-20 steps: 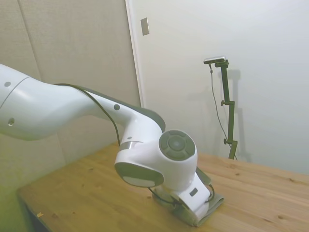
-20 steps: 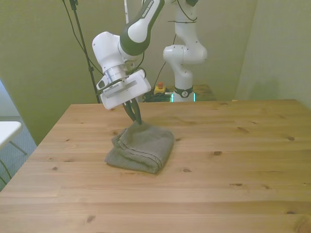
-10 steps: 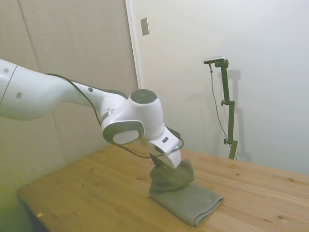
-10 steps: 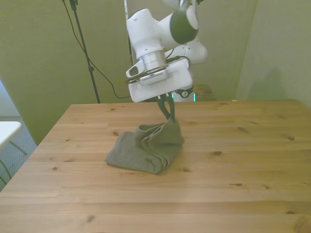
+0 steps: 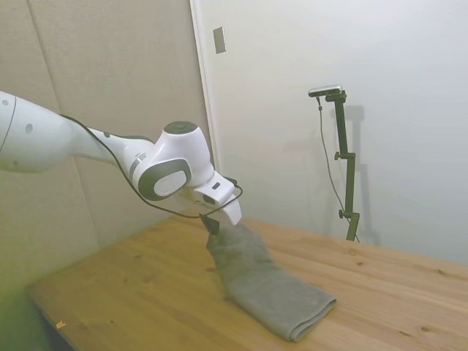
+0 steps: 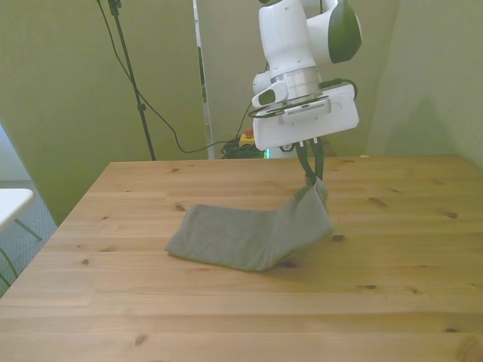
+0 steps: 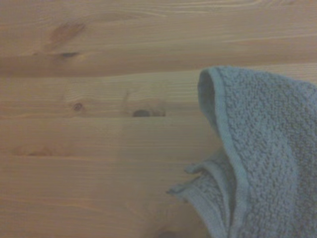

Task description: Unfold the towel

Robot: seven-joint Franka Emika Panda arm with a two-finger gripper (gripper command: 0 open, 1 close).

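Note:
The towel (image 6: 249, 234) is a grey-olive terry cloth lying on the wooden table (image 6: 226, 317). One corner is lifted off the wood and stretched toward the front view's right. My gripper (image 6: 311, 176) is shut on that raised corner, a little above the table. In the side view the towel (image 5: 267, 289) slopes down from my gripper (image 5: 214, 225) to a flat folded end near the table's front. The wrist view shows the towel (image 7: 262, 153) hanging with its thick hemmed edge over bare planks.
The table's edge (image 6: 45, 249) runs along the front view's left. A white surface (image 6: 11, 202) stands beyond that edge. Behind the table a black tripod pole (image 6: 130, 75) with a cable rises, and a wall (image 5: 124, 88) closes off the far side.
My gripper has carried the towel's corner toward the front view's right and slightly higher. The towel has drawn out from a bunched heap into a long sloping sheet.

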